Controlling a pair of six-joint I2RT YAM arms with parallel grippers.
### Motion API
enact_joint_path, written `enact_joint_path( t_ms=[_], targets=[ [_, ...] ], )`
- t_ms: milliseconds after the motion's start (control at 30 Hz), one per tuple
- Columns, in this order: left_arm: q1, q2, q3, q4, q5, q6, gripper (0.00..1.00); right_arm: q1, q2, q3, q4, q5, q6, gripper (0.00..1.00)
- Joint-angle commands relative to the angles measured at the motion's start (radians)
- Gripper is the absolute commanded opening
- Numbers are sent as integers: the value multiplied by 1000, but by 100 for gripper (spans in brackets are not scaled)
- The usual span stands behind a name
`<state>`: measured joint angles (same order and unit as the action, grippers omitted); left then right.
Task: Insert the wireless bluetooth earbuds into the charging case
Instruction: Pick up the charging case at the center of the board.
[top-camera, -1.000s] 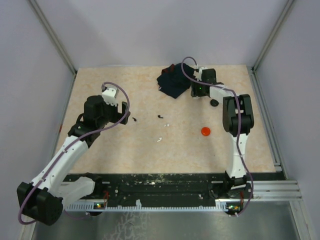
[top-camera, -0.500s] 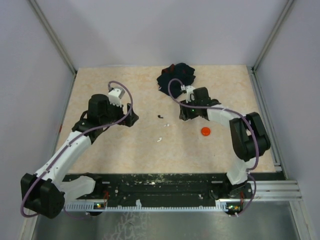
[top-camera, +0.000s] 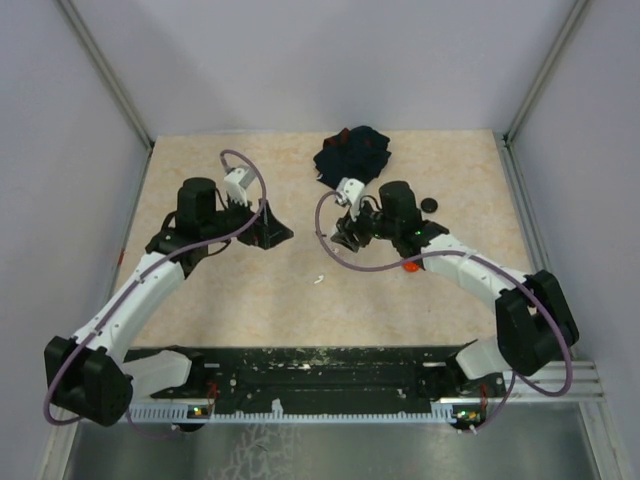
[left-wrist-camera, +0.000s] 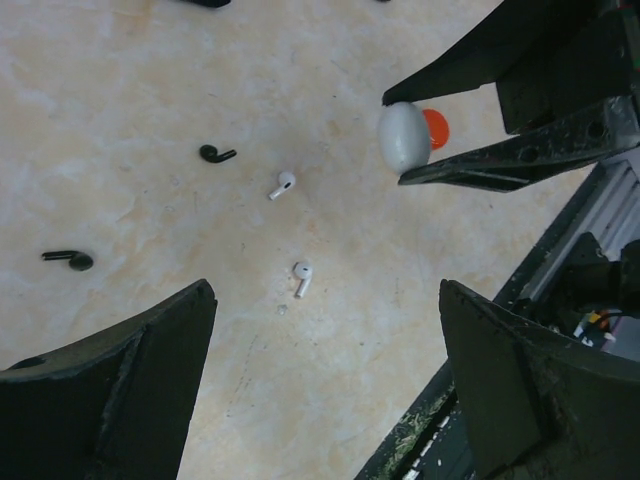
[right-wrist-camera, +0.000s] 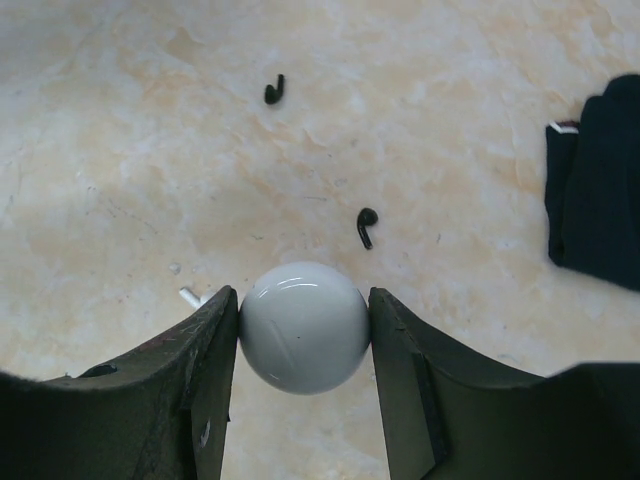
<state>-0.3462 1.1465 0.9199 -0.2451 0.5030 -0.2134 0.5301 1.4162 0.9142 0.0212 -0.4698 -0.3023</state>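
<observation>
My right gripper (right-wrist-camera: 302, 298) is shut on a white round charging case (right-wrist-camera: 304, 340) and holds it above the table; the case also shows in the left wrist view (left-wrist-camera: 404, 137). In the top view this gripper (top-camera: 345, 237) is at mid-table. My left gripper (left-wrist-camera: 325, 292) is open and empty above the table, left of the right one (top-camera: 272, 232). Loose earbuds lie on the table: two white ones (left-wrist-camera: 282, 185) (left-wrist-camera: 301, 277) and two black ones (left-wrist-camera: 215, 153) (left-wrist-camera: 70, 260). The right wrist view shows both black earbuds (right-wrist-camera: 273, 91) (right-wrist-camera: 366, 226) and a white stem (right-wrist-camera: 190, 296) half hidden by a finger.
A dark navy cloth (top-camera: 352, 155) lies at the back centre. A black puck (top-camera: 431, 204) sits right of it. An orange-red puck (top-camera: 408, 266) lies partly under the right arm. The black rail (top-camera: 320, 370) runs along the near edge.
The right arm has swung from the back by the cloth forward and left to mid-table with the white case in its grip. The left gripper has moved right toward the earbuds.
</observation>
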Motion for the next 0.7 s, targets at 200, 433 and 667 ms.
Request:
enact_joint_path(
  t_ms=[200,433,667],
  targets=[
    [6,40,78,24,223,-107,93,176,-87,71,15,-45,-215,45],
    [6,88,71,40,374,-118,84,248,-118,106,-10,-21,-285,43],
    [4,102,53,86,458,-150,71,288,-134,111,-3,-14,-304,43]
  ],
)
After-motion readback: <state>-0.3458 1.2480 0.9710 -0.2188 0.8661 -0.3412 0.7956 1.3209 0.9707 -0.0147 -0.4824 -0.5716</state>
